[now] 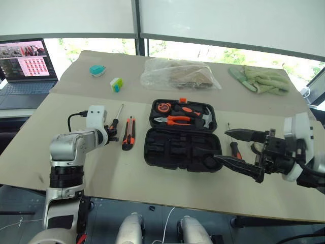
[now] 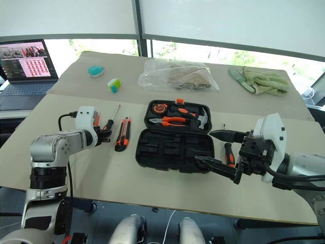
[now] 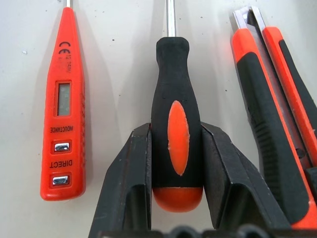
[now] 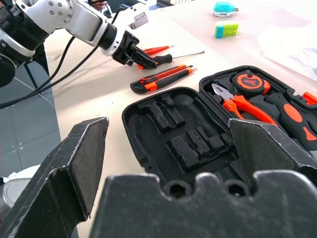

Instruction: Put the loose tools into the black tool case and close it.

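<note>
While the left gripper (image 3: 176, 173) clamps its ridged black fingers on a screwdriver's (image 3: 174, 124) rubbery black-and-orange handle, left of the open black tool case (image 1: 183, 136), it should lift level, clear of the neighbouring utility knife (image 1: 128, 133). Right of the case, the right gripper (image 1: 238, 148) is spread wide, empty.

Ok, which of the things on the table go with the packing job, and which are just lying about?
Job:
- black tool case, open
- screwdriver, between the left gripper's fingers
- orange tester pen
- utility knife
- second screwdriver, right of the case

Lying about:
- clear plastic bag
- green towel
- teal object
- green-white block
- laptop
</note>
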